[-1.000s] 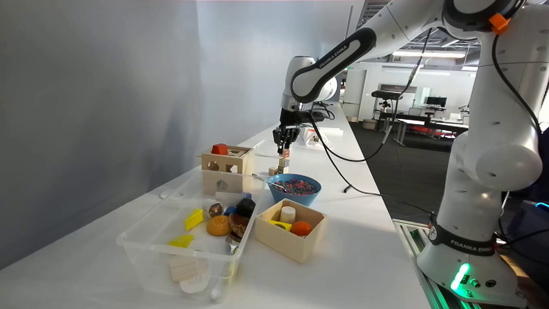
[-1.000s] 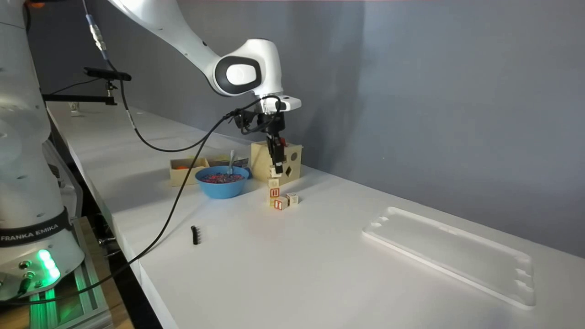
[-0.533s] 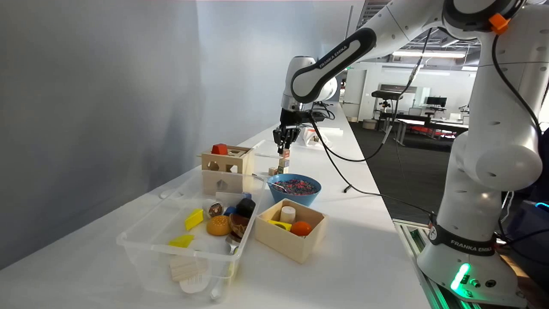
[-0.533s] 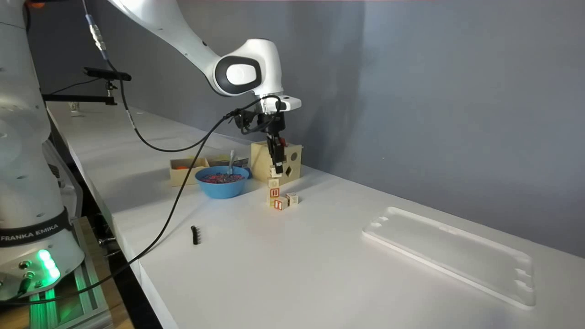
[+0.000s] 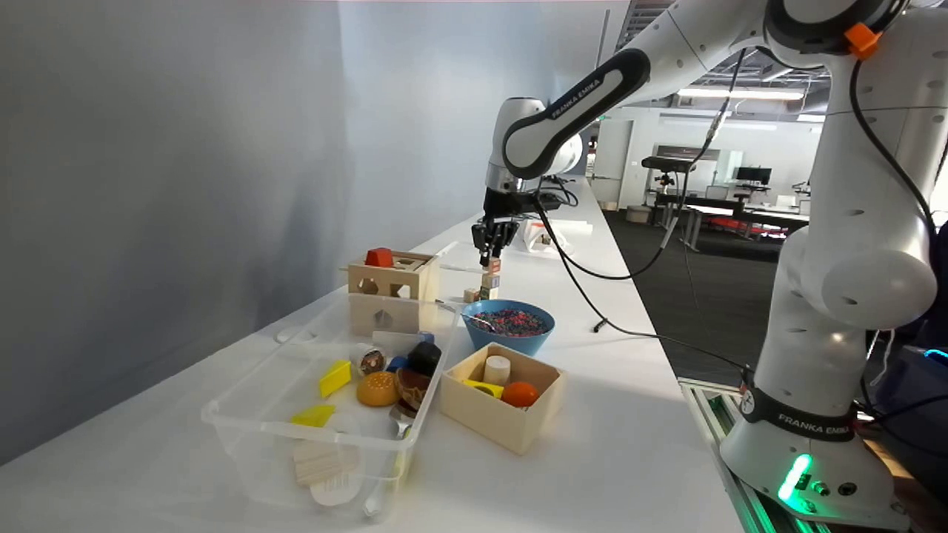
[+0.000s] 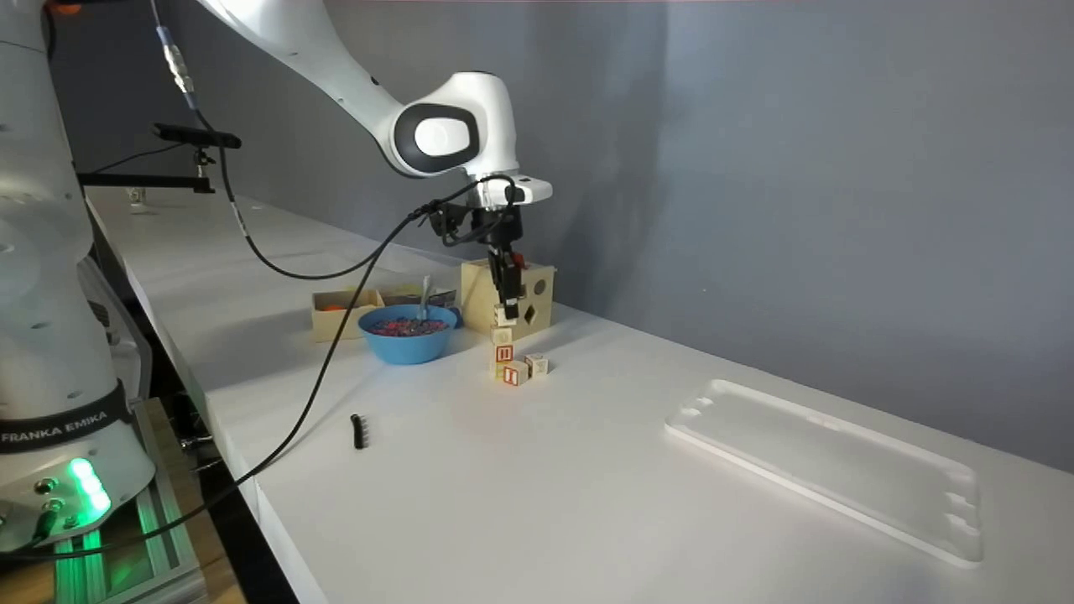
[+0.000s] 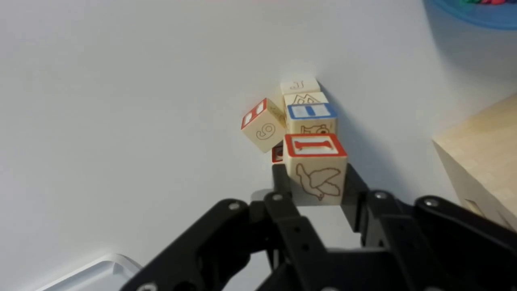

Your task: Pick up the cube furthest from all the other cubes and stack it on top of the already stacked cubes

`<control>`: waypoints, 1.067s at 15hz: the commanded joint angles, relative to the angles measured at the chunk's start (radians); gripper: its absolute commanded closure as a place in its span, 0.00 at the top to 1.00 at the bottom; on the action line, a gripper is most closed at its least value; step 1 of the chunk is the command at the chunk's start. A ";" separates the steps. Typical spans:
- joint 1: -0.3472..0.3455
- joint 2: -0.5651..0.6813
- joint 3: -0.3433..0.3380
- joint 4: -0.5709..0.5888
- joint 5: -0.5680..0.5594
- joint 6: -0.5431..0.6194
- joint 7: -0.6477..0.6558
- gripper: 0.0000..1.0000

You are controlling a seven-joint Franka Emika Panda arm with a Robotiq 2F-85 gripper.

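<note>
My gripper is shut on a wooden letter cube with a red-framed letter and a bird drawing; the fingers touch both its sides. The held cube is at the top of the stack of wooden cubes, directly over it; whether it rests on it is hard to tell. The stack's edges show behind the held cube in the wrist view. Two loose cubes stand at the stack's base: one has a 9, and the other is mostly hidden. The gripper points straight down.
A wooden shape-sorter box stands close behind the stack. A blue bowl with a spoon is beside it. A wooden box and a clear bin hold toys. A white lid and black clip lie on the table.
</note>
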 commanded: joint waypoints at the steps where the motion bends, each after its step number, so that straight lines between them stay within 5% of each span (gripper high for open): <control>1: 0.004 -0.030 -0.004 -0.023 -0.036 0.000 0.019 0.09; 16: 0.012 -0.052 0.004 -0.063 -0.050 0.004 0.019 0.09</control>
